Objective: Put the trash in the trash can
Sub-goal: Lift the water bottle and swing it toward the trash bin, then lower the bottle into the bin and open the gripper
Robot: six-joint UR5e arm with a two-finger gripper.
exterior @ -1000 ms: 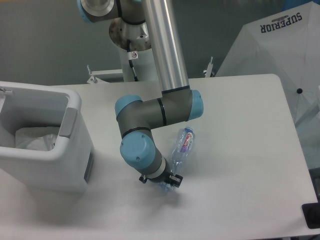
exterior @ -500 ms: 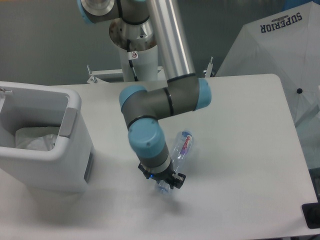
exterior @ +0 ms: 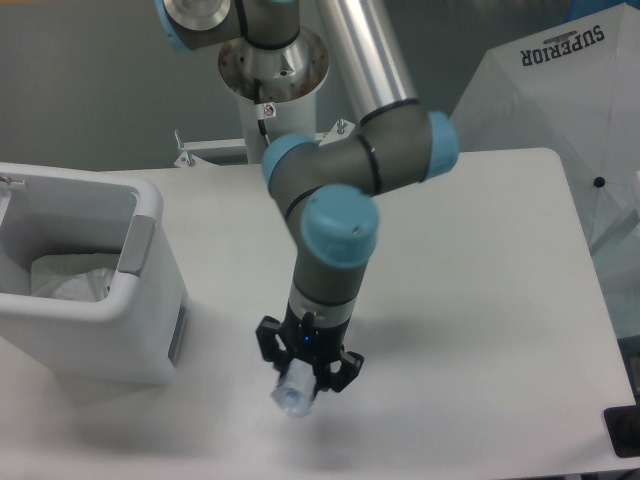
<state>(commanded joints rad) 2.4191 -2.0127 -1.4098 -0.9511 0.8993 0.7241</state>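
Note:
The trash in view is a crushed clear bottle, seen end-on and hanging from my gripper above the table's front part. The gripper points downward and its black fingers are shut on the bottle, which hides most of its length behind them. The trash can, a large boxy white bin with a grey handle panel, stands at the left edge of the table with a white liner inside. The gripper is to the right of the bin and a little nearer the front edge, apart from it.
A white fabric panel printed SUPERIOR stands beyond the table's right rear corner. A black object sits at the front right corner. The arm's base post rises behind the table's rear edge.
The arm has swung upright and lifted the bottle off the table, where it lay before. The gripper has shifted slightly left and toward the front with the bottle in it.

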